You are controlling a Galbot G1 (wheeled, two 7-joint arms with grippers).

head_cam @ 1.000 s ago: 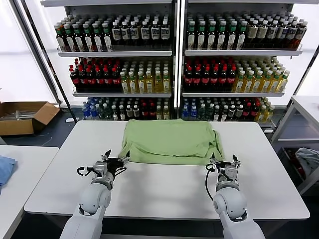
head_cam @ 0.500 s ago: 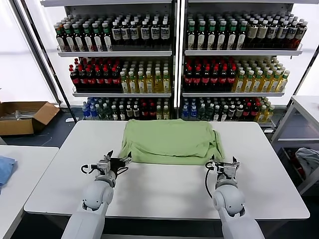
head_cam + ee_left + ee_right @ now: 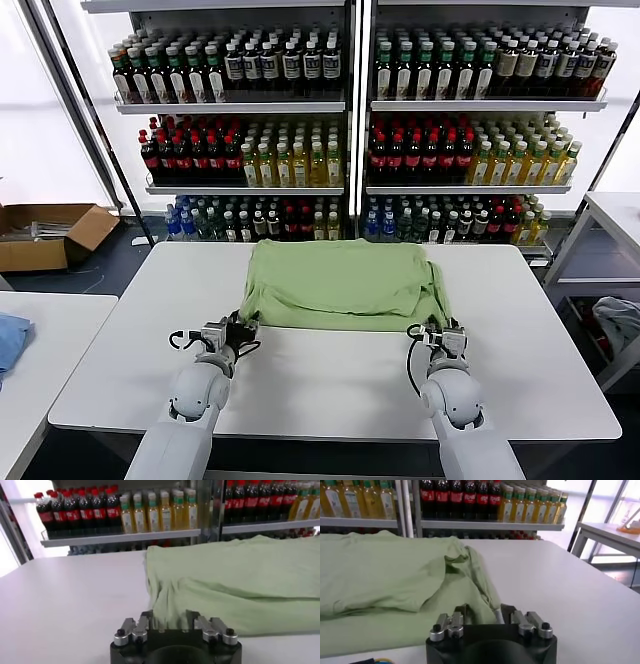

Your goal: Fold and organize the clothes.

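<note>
The light green shirt (image 3: 335, 280) lies partly folded on the white table (image 3: 330, 385), plain side up. My left gripper (image 3: 243, 325) is at the shirt's near left corner. In the left wrist view its jaws (image 3: 169, 617) stand open with the shirt's hem (image 3: 240, 575) between them. My right gripper (image 3: 440, 328) is at the near right corner. In the right wrist view it (image 3: 482, 611) is open, with the bunched shirt edge (image 3: 380, 575) between the fingers. The collar, buttons and print are hidden.
Shelves of bottles (image 3: 340, 140) stand behind the table. A cardboard box (image 3: 45, 235) sits on the floor at the left. A blue cloth (image 3: 8, 340) lies on a left side table, a pale grey cloth (image 3: 620, 320) at the right.
Both grippers have moved down at the shirt's near edge, so the hem now lies between their open fingers.
</note>
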